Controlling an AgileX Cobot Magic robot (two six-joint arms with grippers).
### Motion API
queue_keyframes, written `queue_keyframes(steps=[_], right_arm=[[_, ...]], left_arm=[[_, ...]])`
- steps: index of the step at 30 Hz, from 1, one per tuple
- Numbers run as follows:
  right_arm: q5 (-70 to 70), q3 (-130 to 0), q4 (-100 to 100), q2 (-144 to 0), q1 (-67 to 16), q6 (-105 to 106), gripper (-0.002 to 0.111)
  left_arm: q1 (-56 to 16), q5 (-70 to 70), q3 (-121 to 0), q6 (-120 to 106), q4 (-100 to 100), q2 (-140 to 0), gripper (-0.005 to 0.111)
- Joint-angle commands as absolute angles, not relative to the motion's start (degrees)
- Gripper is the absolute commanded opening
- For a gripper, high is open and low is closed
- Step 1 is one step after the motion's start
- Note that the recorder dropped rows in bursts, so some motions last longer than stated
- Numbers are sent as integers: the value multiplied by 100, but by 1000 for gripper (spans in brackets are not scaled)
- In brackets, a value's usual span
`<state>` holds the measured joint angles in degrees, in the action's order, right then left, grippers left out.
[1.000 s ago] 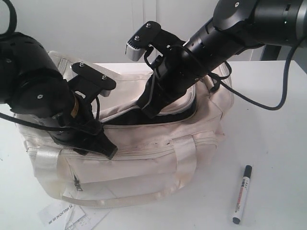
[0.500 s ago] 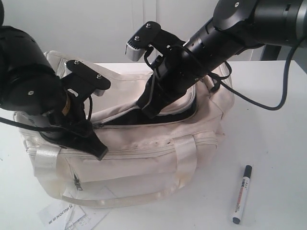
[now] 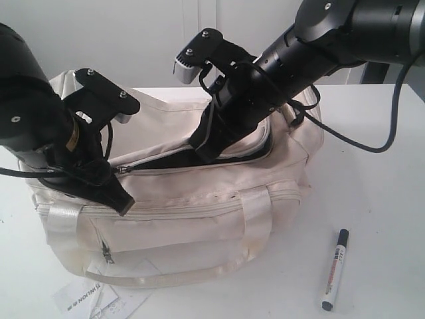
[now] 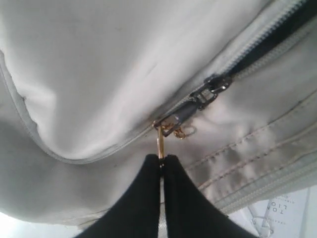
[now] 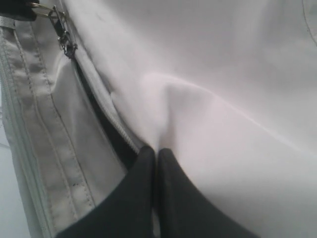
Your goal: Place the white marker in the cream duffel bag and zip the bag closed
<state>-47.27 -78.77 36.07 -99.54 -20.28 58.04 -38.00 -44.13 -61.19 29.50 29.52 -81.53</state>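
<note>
Found left tool [image 4: 162,159] clamped on zip pull [image 4: 160,141], right tool [image 5: 154,150] seemingly nipping flap [image 5: 223,99] of cream duffel bag [image 3: 199,219]; judged pull along track best, flap taut

White table [image 3: 378,199]: bag [image 3: 199,219] sits center-left. Marker [image 3: 335,269] lies lower right, well apart from bag, black cap toward frame top. Printed paper [image 3: 99,300] lower left, partly under bag's front edge.

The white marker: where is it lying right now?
In the exterior view the white marker lies on the white table at the lower right, outside the cream duffel bag and not touching it, off the bag's right-hand end.
</note>
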Motion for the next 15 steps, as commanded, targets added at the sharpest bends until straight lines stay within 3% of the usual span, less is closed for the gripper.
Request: queue_keyframes(steps=[1, 15], right_arm=[[-4620, -7874, 3613, -9874, -1993, 5803, 0], [-4557, -7874, 3598, -9874, -1993, 5803, 0]], left_arm=[[-3776, -4872, -6082, 2950, 3277, -8028, 0], [-3776, -5437, -6082, 2845, 3544, -7998, 0]])
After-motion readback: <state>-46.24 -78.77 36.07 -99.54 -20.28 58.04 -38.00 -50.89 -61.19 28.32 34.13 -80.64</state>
